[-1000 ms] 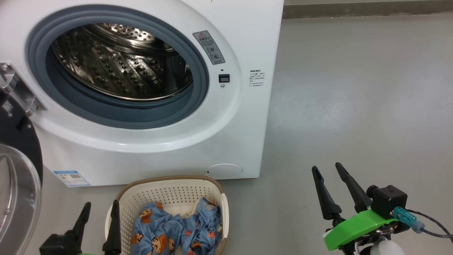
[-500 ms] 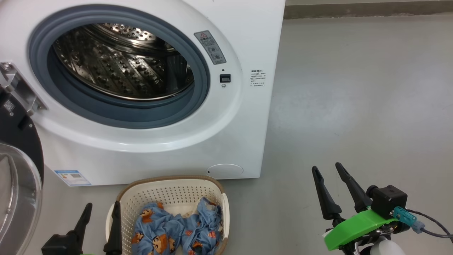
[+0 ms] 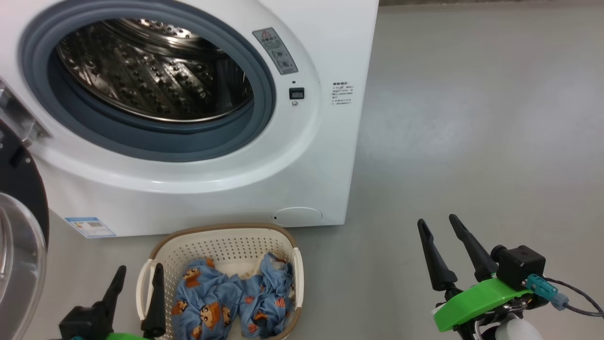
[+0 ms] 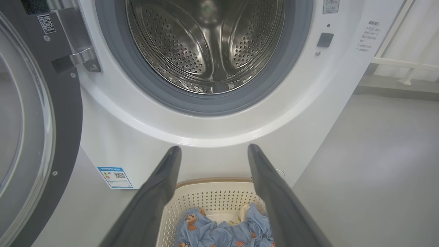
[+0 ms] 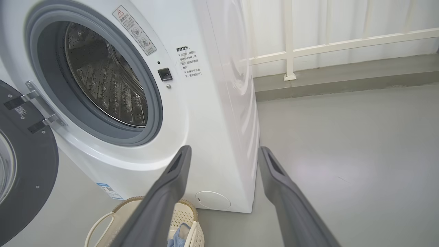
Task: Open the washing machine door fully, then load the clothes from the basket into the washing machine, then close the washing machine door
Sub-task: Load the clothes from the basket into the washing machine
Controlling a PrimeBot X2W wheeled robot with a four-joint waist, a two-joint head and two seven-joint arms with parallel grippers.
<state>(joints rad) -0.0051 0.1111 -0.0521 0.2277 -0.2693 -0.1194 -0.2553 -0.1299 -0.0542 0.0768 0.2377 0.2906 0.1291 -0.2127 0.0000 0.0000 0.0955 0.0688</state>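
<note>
my left hand (image 3: 140, 267) sits low at the near left, its two dark fingers pointing up and forward with a clear gap between them and nothing in the gap. from the head camera its inner finger crosses the left handle of the basket (image 3: 226, 230); i cannot tell whether it touches. along the left wrist view the fingers aim at the white front of the washing machine (image 3: 330, 141), just under the opening, with the basket's far rim between them.

my right hand (image 3: 436, 220) is held over bare floor (image 3: 472, 118), well to the right of the machine and the basket. its fingers are spread too, gripping nothing, and they lean a little leftward from a green wrist mount (image 3: 472, 302).

the washing machine door (image 3: 23, 189) hangs swung out on its hinge at the machine's left side, its black rim and clear glass bowl turned towards me. the round opening is uncovered, showing the grey rubber ring (image 3: 155, 146) and the perforated steel drum (image 3: 151, 71).

the basket stands on the floor just in front of the machine's bottom front edge, below the opening. the clothes (image 3: 222, 297), blue with orange-brown bears, lie crumpled inside it, mostly in its near half. a blue label sticker (image 3: 89, 226) sits at the machine's lower left corner.
</note>
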